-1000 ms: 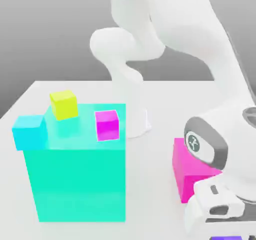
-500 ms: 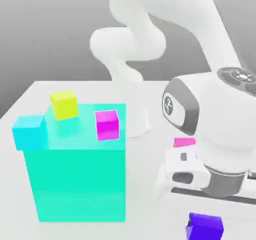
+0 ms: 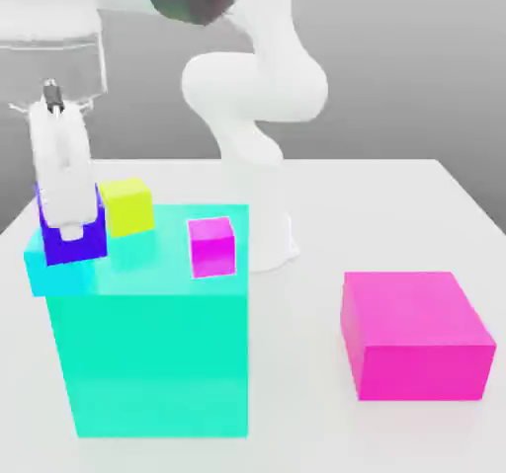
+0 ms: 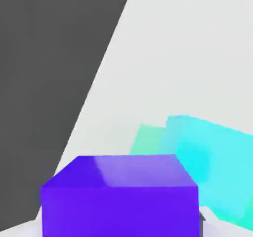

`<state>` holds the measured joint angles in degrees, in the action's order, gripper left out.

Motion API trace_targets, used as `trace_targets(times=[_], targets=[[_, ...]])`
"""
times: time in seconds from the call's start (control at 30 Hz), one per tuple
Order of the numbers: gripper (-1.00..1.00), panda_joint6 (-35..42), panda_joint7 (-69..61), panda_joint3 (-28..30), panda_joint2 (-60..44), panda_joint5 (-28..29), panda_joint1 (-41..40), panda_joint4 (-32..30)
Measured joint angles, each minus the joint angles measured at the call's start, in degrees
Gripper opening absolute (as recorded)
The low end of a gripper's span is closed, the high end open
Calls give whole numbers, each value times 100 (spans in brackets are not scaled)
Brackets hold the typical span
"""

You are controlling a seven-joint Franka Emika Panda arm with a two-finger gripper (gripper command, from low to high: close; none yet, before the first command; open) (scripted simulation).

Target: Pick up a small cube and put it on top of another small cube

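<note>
An indigo cube (image 3: 89, 245) is held between the gripper's fingers (image 3: 69, 226) — apparently carried for stacking — above the cyan cube (image 3: 61, 277) at the teal block's (image 3: 163, 362) edge.

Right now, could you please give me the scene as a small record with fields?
held: indigo cube, gripped by the fingers
under or near the held cube: cyan cube; contact between them cannot be told
on the teal block: yellow cube, magenta cube, cyan cube at a front corner
standing apart: pink block, toward the exterior view's right
surface: pale table
task status: indigo cube not yet released
</note>
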<state>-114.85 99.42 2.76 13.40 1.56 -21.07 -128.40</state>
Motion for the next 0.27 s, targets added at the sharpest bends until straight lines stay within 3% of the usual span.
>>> trace_targets(times=[0.13,0.17,0.27], targets=[[-100,-659,89,91,-87,-77,-90,-546],[100,-787,89,94,-126,-83,-95,-634],[100,-787,89,94,-126,-83,-95,-634]])
